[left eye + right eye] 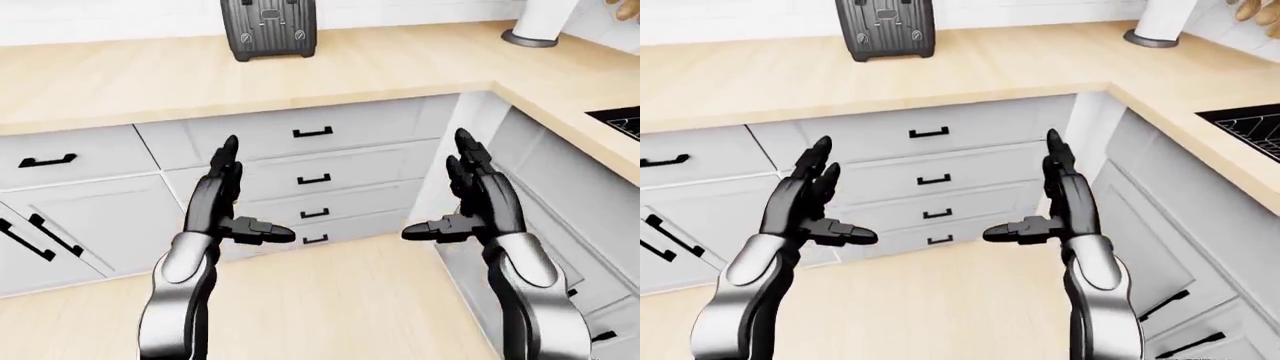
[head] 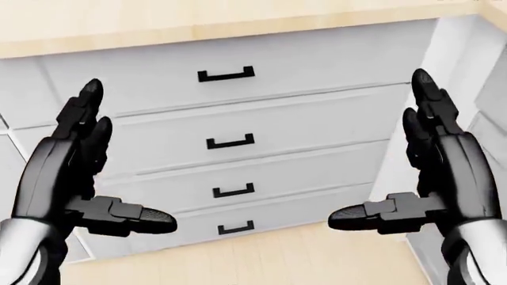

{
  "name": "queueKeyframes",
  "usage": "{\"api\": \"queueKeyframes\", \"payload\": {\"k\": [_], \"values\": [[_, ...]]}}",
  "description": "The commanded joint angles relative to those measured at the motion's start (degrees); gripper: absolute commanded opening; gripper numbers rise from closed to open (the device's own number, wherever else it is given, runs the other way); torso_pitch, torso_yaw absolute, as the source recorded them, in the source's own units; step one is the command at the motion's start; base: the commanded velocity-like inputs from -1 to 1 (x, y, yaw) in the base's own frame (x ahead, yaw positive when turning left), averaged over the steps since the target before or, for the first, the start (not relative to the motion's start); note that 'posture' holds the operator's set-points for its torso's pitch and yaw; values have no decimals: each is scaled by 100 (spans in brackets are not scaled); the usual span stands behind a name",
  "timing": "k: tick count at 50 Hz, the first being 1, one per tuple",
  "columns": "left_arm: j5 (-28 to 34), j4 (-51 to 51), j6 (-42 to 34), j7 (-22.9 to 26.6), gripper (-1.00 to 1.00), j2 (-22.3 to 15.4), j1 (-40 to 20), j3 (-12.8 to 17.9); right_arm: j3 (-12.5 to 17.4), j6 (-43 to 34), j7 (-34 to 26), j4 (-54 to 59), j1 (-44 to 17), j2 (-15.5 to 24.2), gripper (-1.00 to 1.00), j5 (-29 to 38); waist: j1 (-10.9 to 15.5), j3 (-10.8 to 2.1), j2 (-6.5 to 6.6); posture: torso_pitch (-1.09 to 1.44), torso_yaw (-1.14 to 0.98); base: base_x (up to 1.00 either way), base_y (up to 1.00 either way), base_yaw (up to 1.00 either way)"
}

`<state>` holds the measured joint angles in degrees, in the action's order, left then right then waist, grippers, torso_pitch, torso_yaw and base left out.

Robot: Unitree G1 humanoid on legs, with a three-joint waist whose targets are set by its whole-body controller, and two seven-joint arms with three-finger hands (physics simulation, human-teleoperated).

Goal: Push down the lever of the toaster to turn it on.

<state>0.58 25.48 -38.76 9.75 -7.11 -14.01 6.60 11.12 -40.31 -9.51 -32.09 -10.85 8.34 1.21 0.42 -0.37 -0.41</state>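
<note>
Black ribbed toaster (image 1: 268, 28) stands on wooden counter (image 1: 400, 64) (both hands spread open, empty)

I see an L-shaped light wood counter (image 1: 380, 71) running along the top of the eye views and turning down the right edge. White cylindrical object on a grey base (image 1: 535, 22) sits at the counter's far right corner. Black grated item (image 1: 1250, 124) is partly visible on the right run. Below: white drawer stack (image 2: 238, 142) with four black handles (image 2: 226, 74), white cabinet doors (image 1: 60, 217) to the left, light wood floor (image 1: 330, 300).
</note>
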Motion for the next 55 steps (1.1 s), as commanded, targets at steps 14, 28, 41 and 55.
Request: {"api": "queueKeyframes", "payload": {"k": [14, 28, 41, 55], "values": [[-150, 673, -1716, -125, 100, -540, -1577, 367, 591, -3676, 13, -1340, -2644, 1304, 100, -357, 0, 61, -49, 0, 0, 0, 0, 0], [-493, 531, -2584, -371, 100, -953, -2652, 636, 514, -4288, -55, -1242, -3241, 2036, 100, -303, -91, 130, 123, 0, 0, 0, 6, 29], [-751, 735, -2740, -596, 100, -1112, -2683, 592, 299, -4440, -297, -1053, -3516, 2020, 100, 4, -31, 261, -274, 0, 0, 28, 13, 0], [-841, 852, -2841, -637, 100, -1212, -2707, 632, 214, -4458, -531, -1140, -3644, 1997, 100, 215, -84, 391, 117, 0, 0, 17, 3, 0]]}}
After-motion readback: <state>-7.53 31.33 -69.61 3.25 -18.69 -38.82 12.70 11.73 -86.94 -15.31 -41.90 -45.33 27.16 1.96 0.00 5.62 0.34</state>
